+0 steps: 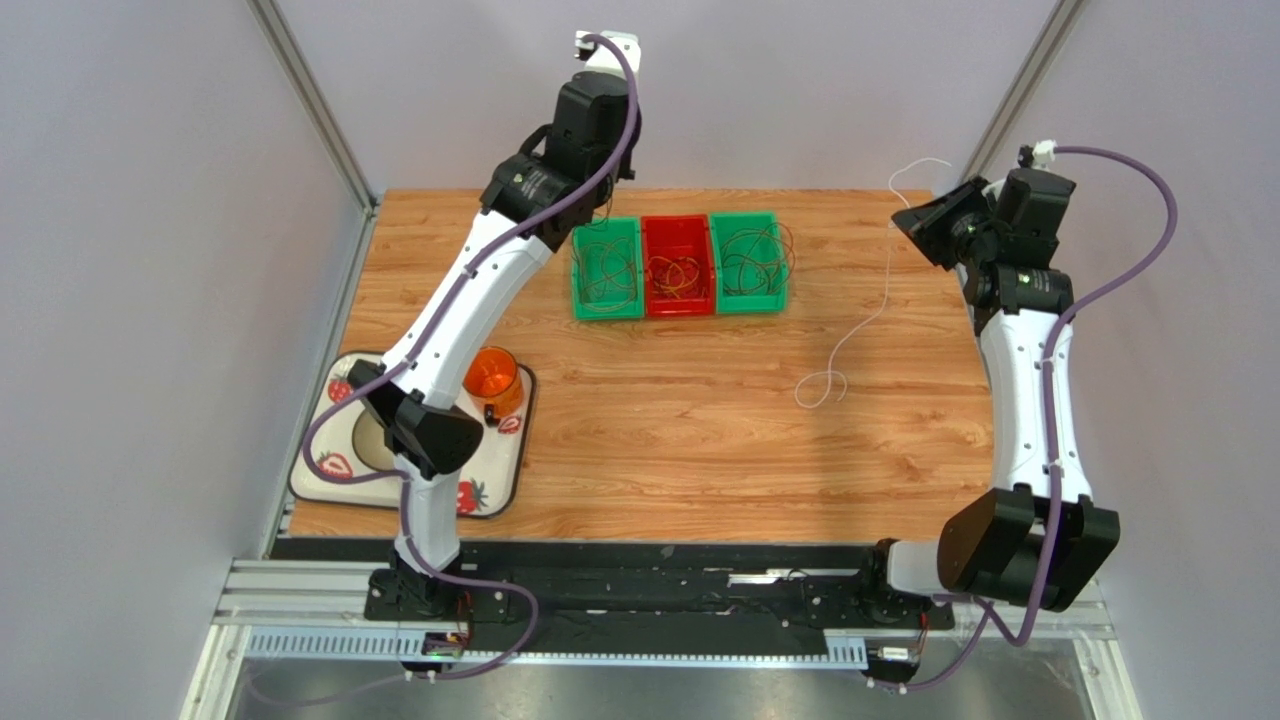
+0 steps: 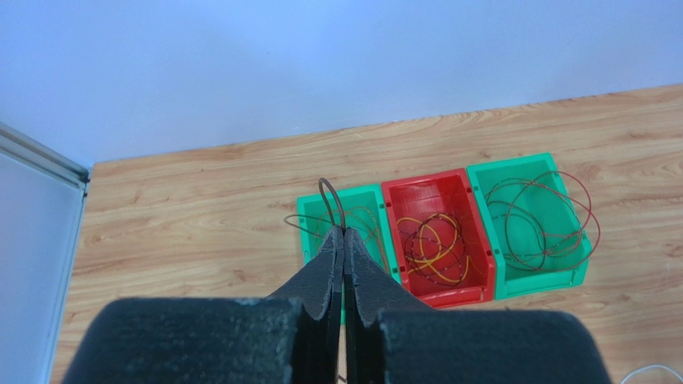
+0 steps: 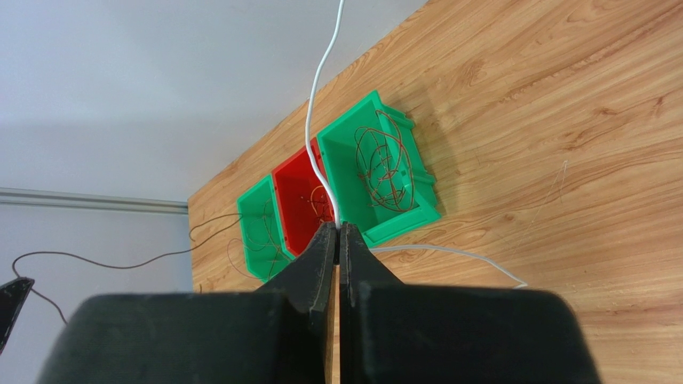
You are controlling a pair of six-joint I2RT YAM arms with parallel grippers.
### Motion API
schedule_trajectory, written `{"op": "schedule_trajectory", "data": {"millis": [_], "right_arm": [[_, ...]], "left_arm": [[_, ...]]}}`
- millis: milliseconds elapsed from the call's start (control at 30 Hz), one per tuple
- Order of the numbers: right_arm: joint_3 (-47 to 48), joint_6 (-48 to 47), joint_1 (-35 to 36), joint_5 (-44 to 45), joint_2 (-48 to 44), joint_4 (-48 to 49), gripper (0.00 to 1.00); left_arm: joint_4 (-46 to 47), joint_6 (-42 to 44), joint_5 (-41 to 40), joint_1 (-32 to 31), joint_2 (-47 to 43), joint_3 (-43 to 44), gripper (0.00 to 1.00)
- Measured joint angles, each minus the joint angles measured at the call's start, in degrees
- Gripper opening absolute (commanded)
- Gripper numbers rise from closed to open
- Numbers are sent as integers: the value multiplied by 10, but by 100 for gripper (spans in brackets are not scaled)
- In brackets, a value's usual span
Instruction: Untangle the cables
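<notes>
Nearest, by the left arm's base, a strawberry-patterned tray [image 1: 504, 473] has an orange cup [image 1: 493, 375] at its far corner. Mid-table, a whitish cable [image 1: 819, 393] loops on the wood and rises to the right gripper [image 3: 337, 226], which is pressed together on it. Farther back, a red bin [image 1: 678, 224] between green bins [image 1: 580, 285] holds coiled cables [image 1: 676, 275], and the raised left gripper [image 2: 344, 232] pinches a brown cable [image 2: 330, 192].
</notes>
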Motion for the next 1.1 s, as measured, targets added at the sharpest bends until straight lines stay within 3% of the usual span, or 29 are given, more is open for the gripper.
{"op": "schedule_trajectory", "data": {"millis": [533,800,1100], "right_arm": [[0,4,0,-17,2,7,0],[0,4,0,-22,2,10,0],[0,9,0,-32,2,11,0]], "left_arm": [[76,-33,12,37,80,-60,0],[138,-69,56,69,121,-148,0],[163,-115,96,104,163,-167,0]]}}
